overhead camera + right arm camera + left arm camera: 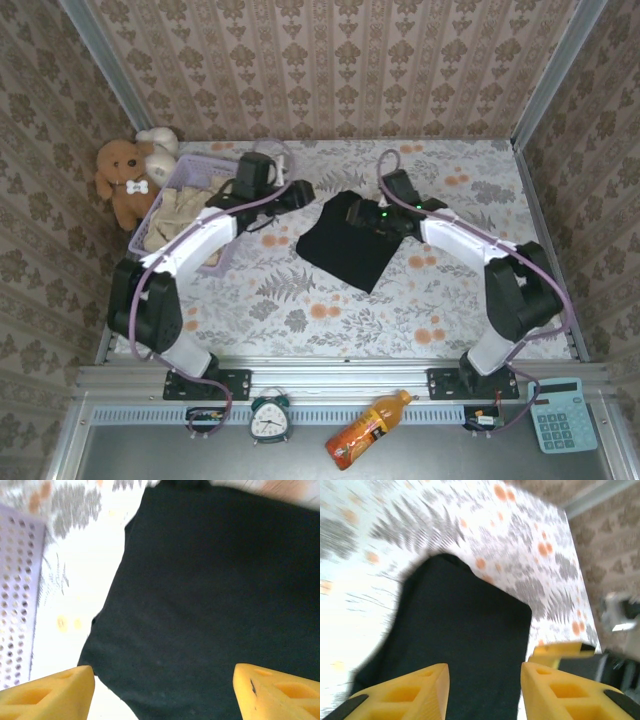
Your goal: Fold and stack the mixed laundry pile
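Observation:
A black garment lies folded flat in the middle of the flowered table. My left gripper hovers by its far left corner. In the left wrist view the left gripper stands open over the black cloth, nothing between its yellow fingers. My right gripper is over the garment's far edge. In the right wrist view the right gripper is wide open above the cloth, holding nothing. A cream-beige garment lies crumpled in the lavender basket.
The lavender mesh basket stands at the table's left, with brown and white teddy bears behind it. Patterned walls close in three sides. An alarm clock, an orange bottle and a calculator lie on the near ledge.

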